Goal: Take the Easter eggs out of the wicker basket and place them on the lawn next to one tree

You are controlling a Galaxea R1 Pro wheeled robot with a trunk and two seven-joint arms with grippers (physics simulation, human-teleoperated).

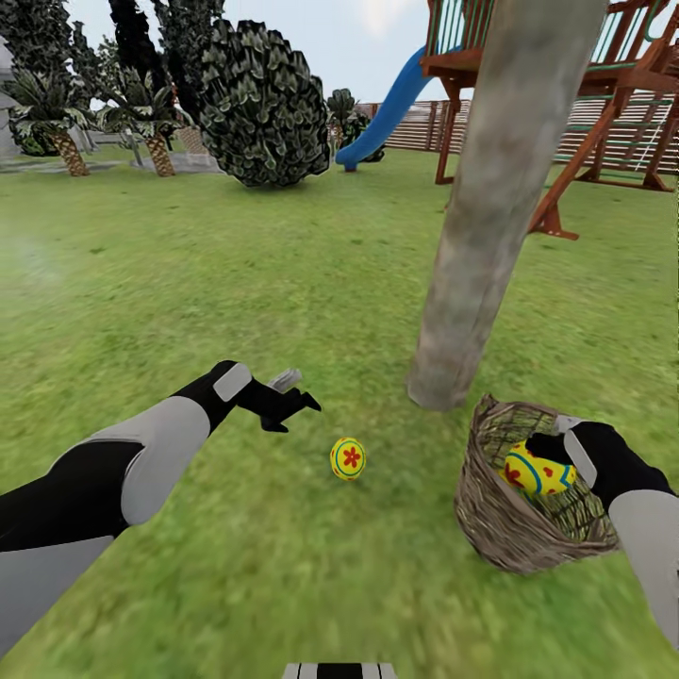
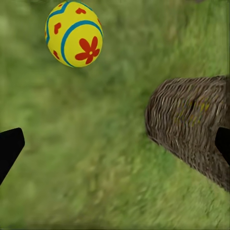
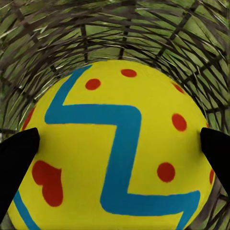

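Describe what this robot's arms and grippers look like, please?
Both arms wear smooth light-grey shells with black sections between them. The left arm narrows to a black wrist bearing a pale grey panel, ending in a black gripper with a silvery piece beside it. The right arm looks alike; its gripper is black. No cables show.

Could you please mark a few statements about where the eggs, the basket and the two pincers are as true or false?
1. One Easter egg lies on the lawn near the tree. True.
2. The wicker basket stands upright. False: it is tipped, its opening facing the robot's right arm.
3. The right pincer has an egg between its fingers inside the basket. True.
4. The left pincer holds an egg. False: it is open and empty above the grass.
5. The basket sits beside the blue slide. False: it is at the foot of the tree.
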